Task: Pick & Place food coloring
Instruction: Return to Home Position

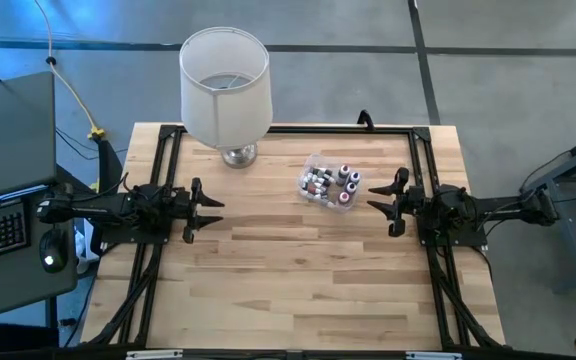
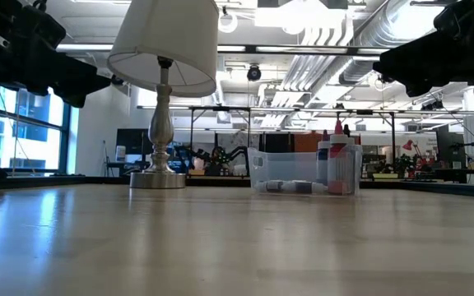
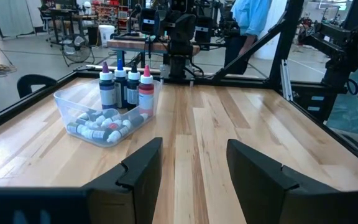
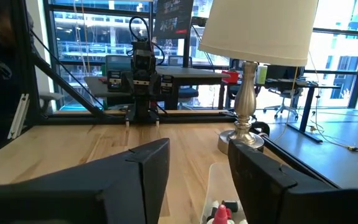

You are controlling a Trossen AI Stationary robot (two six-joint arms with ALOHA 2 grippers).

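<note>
The food coloring bottles (image 1: 332, 185) sit in a clear plastic tub (image 3: 73, 102) on the table's far middle: a few stand upright (image 3: 126, 87), others lie on the tub's floor (image 3: 101, 129). The low view shows the tub (image 2: 286, 168) with the standing bottles (image 2: 340, 164). My left gripper (image 1: 211, 209) hovers open over the table's left side, pointing right. My right gripper (image 1: 380, 205) hovers open over the right side, pointing left, just right of the tub. Both are raised off the table and touch nothing.
A table lamp with a white shade (image 1: 225, 85) stands on its metal base (image 1: 238, 155) at the far edge, left of the tub. Black frame rails (image 1: 158, 160) run along the table's left, right and far sides. Bare wood lies between the grippers and toward the near edge.
</note>
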